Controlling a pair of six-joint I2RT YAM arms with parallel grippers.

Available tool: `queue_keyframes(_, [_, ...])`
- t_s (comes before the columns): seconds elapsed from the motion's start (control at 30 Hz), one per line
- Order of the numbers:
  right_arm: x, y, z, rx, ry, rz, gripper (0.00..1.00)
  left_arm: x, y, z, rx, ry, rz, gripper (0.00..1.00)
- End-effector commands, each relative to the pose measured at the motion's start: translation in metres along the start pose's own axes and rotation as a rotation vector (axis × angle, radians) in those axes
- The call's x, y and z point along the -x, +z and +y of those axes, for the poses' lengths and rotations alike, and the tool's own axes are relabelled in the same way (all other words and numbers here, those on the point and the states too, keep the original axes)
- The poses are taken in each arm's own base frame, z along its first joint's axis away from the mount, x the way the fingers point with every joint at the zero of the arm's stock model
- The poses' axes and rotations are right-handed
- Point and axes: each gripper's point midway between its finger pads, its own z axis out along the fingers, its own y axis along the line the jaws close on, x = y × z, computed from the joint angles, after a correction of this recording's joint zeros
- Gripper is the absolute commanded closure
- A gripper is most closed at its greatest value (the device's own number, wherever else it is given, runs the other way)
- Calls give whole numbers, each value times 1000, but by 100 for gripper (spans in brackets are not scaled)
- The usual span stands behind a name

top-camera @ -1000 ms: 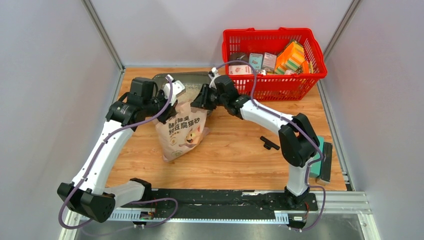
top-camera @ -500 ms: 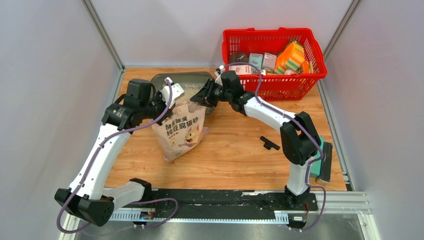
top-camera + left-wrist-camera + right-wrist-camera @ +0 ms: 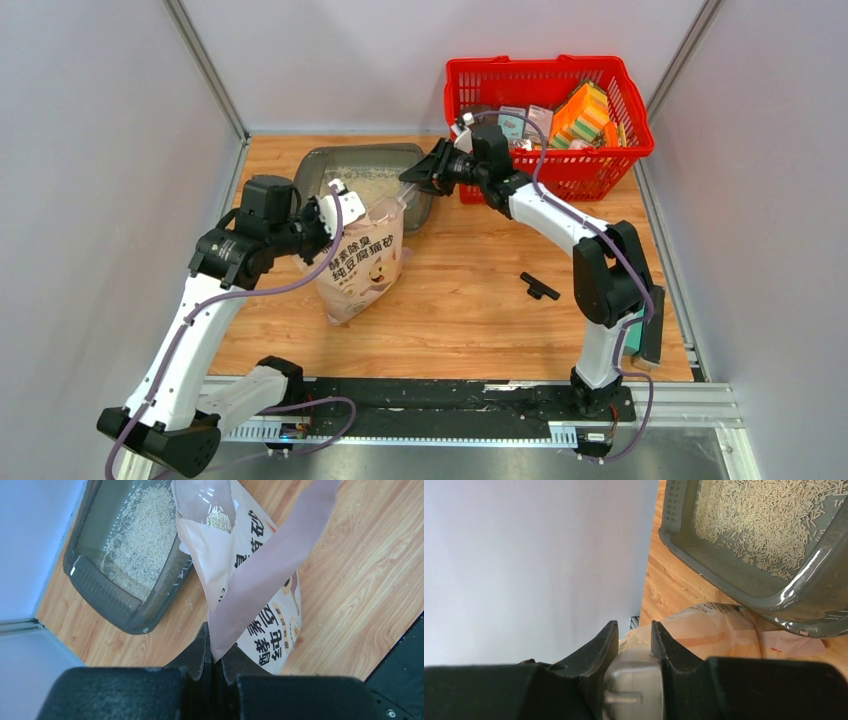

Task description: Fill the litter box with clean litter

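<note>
Now left tool [image 3: 212, 652] pinches the litter bag [image 3: 267, 635].

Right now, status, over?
Left tool shut on litter bag. Right tool by litter box, grip unclear. Litter covers part of box floor. Nothing in the way.

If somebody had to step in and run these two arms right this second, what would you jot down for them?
Left tool: shut on the top strip of the litter bag.
Right tool: near the litter box, by its right rim; something pale grey sits between its fingers, grip unclear.
Bag: upright, open, beside the box's near side.
Done: thin litter layer in the box, bare floor showing.
Left: probably more pouring; a few granules lie on the table.
</note>
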Motion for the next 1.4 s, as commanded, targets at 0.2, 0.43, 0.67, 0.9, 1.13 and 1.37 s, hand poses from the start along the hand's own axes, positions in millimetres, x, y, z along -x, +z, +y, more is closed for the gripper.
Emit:
queue_keyframes(0.2, [44, -28, 39, 53, 17, -108, 100, 26, -15, 6, 33, 126, -115, 100])
queue_keyframes(0.43, [38, -37, 71, 236, -68, -20, 100, 24, -11, 8, 31, 166, -108, 100])
queue_keyframes(0.67, [37, -42, 64, 271, -51, 5, 100, 25, -12, 10, 34, 219, -103, 100])
queue_keyframes(0.9, [36, -43, 42, 220, 18, 8, 100, 26, -12, 11, 44, 212, -114, 100])
queue_keyframes(1.13, [45, -44, 46, 235, 35, 1, 100, 23, -10, 11, 53, 196, -111, 100])
queue_keyframes(1.37, [68, -46, 60, 267, 20, -38, 100, 20, -10, 12, 55, 193, -94, 100])
